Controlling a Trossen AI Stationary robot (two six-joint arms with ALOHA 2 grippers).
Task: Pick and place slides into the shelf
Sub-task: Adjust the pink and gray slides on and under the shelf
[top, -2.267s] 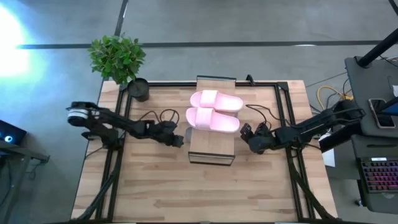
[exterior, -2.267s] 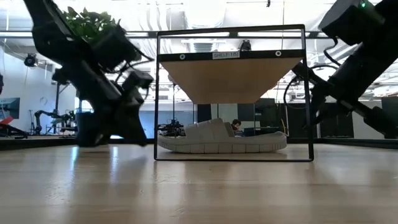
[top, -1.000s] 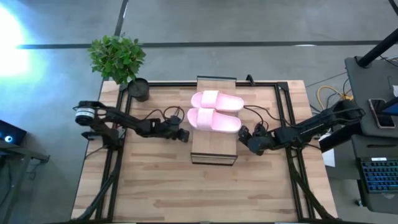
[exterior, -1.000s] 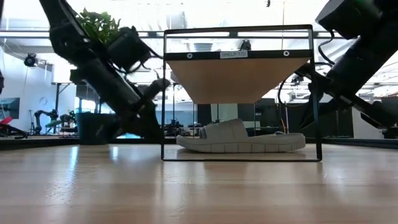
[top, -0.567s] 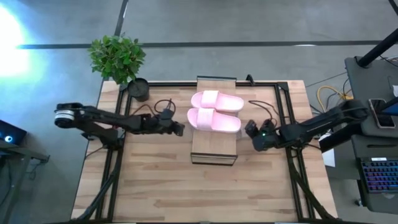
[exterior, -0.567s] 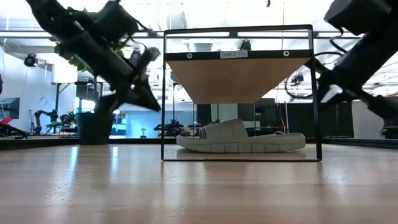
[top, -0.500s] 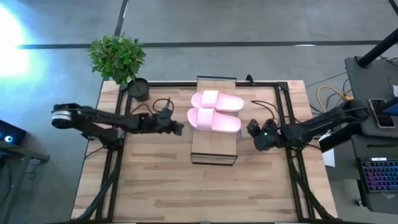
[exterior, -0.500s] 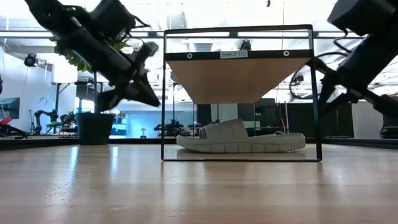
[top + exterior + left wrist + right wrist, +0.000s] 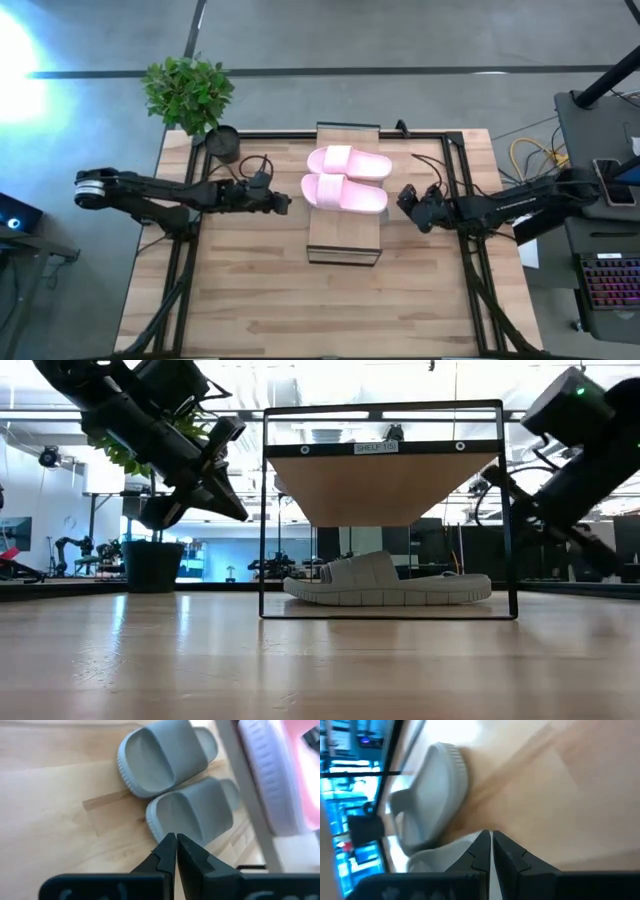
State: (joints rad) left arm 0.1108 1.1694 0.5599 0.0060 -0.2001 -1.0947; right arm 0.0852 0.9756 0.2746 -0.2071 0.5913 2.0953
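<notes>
Two pale pink slides (image 9: pixel 346 161) (image 9: pixel 343 193) lie side by side, soles down, on the shelf's plank top (image 9: pixel 343 237). Two grey-green slides (image 9: pixel 167 760) (image 9: pixel 195 812) lie on the table under the shelf (image 9: pixel 385 485); the low view shows them as one shape (image 9: pixel 385 582). My left gripper (image 9: pixel 284 204) is shut and empty, raised off the table just left of the shelf; it also shows in its wrist view (image 9: pixel 176 842). My right gripper (image 9: pixel 404 199) is shut and empty, raised just right of the shelf, and shows in its wrist view (image 9: pixel 491 840).
A potted plant (image 9: pixel 188 92) with a dark pot (image 9: pixel 224 143) stands at the table's far left corner. Black cables (image 9: pixel 258 168) trail along both arms. Bare wooden tabletop (image 9: pixel 320 300) lies in front of the shelf.
The left gripper has risen from near the tabletop, and both grippers have moved a little toward the table's far edge. The shelf and the slides have shifted a little to the right.
</notes>
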